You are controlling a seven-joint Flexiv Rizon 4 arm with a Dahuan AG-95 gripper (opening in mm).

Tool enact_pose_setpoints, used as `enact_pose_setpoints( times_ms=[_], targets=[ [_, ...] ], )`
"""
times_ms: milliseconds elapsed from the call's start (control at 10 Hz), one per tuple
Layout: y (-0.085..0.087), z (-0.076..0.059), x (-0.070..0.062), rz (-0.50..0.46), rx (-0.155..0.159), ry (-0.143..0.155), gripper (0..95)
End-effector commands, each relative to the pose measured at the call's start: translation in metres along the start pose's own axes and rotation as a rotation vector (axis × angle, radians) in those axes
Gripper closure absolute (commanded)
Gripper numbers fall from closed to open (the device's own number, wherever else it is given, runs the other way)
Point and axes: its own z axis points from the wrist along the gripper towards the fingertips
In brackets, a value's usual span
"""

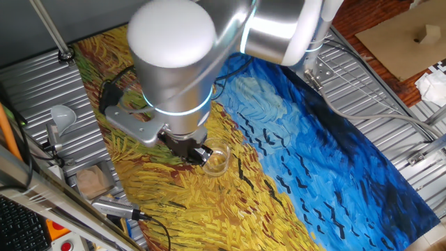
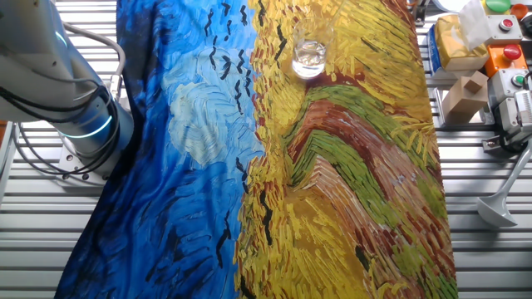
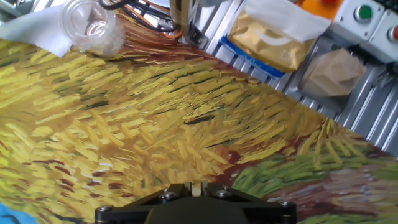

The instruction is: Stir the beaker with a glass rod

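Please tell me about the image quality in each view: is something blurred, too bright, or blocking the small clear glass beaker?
One fixed view: the large silver arm joint is blurred and covers much of the frame; the small clear glass beaker shows beside it. The other fixed view: sharp, with a white highlight in the beaker. Hand view: the beaker is soft and faint in the top left corner.

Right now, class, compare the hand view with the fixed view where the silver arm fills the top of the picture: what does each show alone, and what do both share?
Only the hand view shows the brown paper bag lying in the blue tray, and the green button.

Only that fixed view shows the silver arm, the white ladle on the metal slats, and the blue half of the cloth.

Both show the beaker on the yellow painted cloth.
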Motion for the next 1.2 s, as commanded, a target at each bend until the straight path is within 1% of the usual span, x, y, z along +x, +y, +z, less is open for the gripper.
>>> enact_pose_setpoints(
  times_ms=[100,300,400,500,700,800,900,1000,1200],
  targets=[
    [0.0008,0.0013,-0.0004,0.067,-0.027,-0.095,95.0],
    [0.0010,0.0017,-0.0008,0.052,-0.015,-0.096,95.0],
    [0.0009,0.0019,-0.0009,0.033,-0.013,-0.093,95.0],
    [0.0003,0.0027,-0.0011,-0.015,0.003,-0.080,95.0],
    [-0.0006,0.0037,-0.0014,-0.073,0.044,-0.062,95.0],
    [-0.0008,0.0038,-0.0013,-0.095,0.062,-0.039,95.0],
    [-0.0008,0.0038,-0.0012,-0.097,0.068,-0.026,95.0],
    [-0.0008,0.0039,-0.0011,-0.094,0.066,-0.016,95.0],
    [-0.0008,0.0039,-0.0011,-0.071,0.059,-0.014,95.0]
  ],
)
